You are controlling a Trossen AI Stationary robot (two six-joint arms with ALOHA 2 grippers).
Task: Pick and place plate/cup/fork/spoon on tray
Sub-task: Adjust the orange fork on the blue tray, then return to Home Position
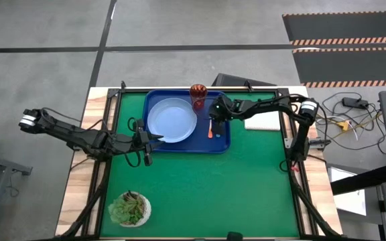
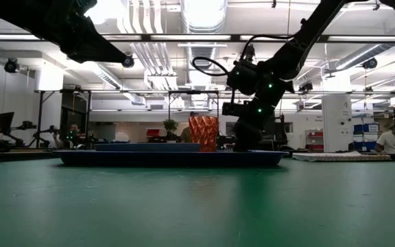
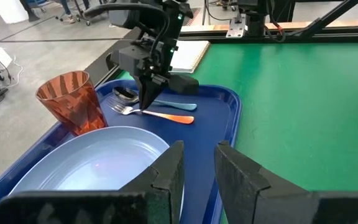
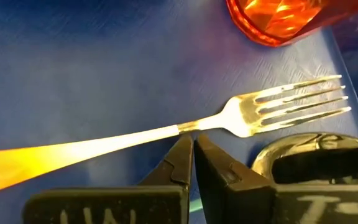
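Note:
The dark-blue tray [image 1: 221, 144] lies at the table's far middle. On it are the pale-blue plate [image 1: 171, 120], the orange-red cup [image 1: 198, 94], which stands upright at the far rim, the orange-handled fork [image 3: 166, 116] and the blue-handled spoon [image 3: 178, 106], which lie flat side by side. My right gripper [image 4: 193, 152] is shut and points down. Its tips are between the fork [image 4: 247, 115] and the spoon's bowl [image 4: 303, 155]. My left gripper [image 3: 197, 165] is open and empty above the tray's left near corner, beside the plate [image 3: 98, 162]. My right gripper's shut fingertips [image 3: 146, 104] come down from above at the spoon's neck, between its bowl [image 3: 124, 93] and its blue handle. The fingers themselves hide that spot, so I cannot tell whether they touch the spoon. The spoon lies flat on the tray.
A white pad [image 1: 263, 120] lies just right of the tray, under the right arm. A small pot with a green succulent [image 1: 130, 209] stands at the near left corner. The green mat [image 1: 206, 194] spreads near the tray.

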